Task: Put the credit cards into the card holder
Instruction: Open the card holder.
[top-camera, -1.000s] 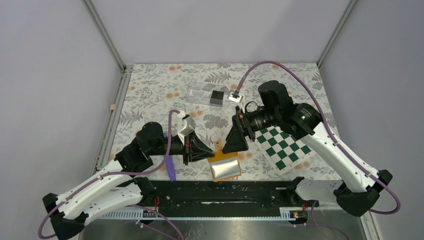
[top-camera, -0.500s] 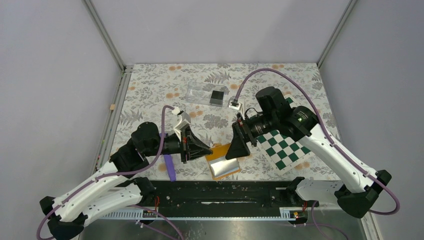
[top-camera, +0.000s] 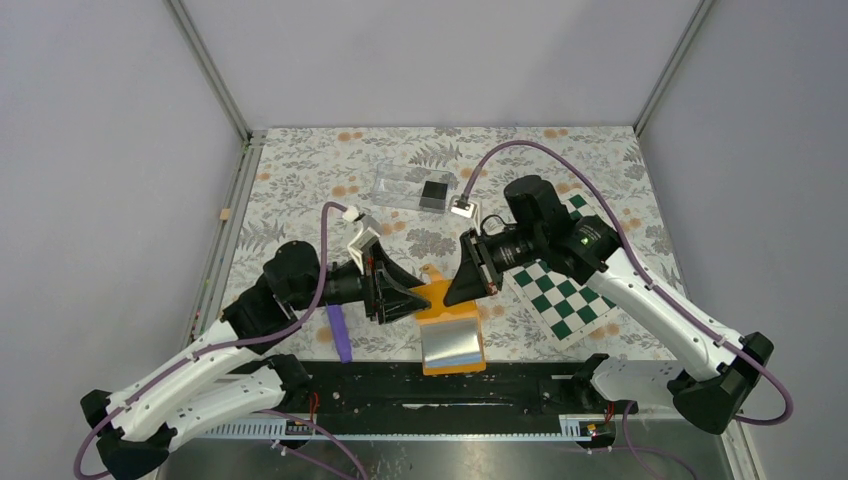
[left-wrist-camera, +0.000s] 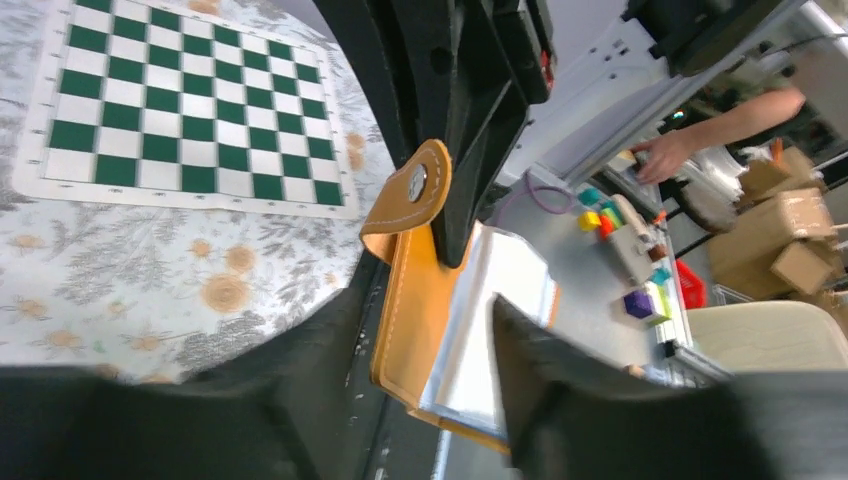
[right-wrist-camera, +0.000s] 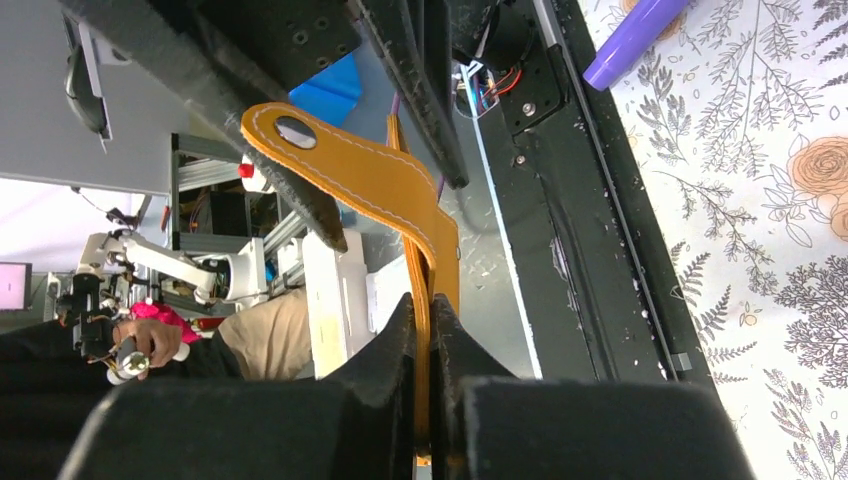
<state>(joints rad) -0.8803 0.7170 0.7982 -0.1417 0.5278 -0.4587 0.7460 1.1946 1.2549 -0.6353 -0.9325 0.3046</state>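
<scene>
**Card holder pinched above the tabletop**

Over a floral tabletop (top-camera: 300, 180), the orange card holder (top-camera: 440, 300) is held up between the two hands. Its edge is clamped by the closed right hand (top-camera: 456, 297). The left hand (top-camera: 417, 305) is parted narrowly, with the holder lying within its gap. A black credit card (top-camera: 434, 192) is seen in a clear box (top-camera: 400, 186), well beyond both hands.
</scene>
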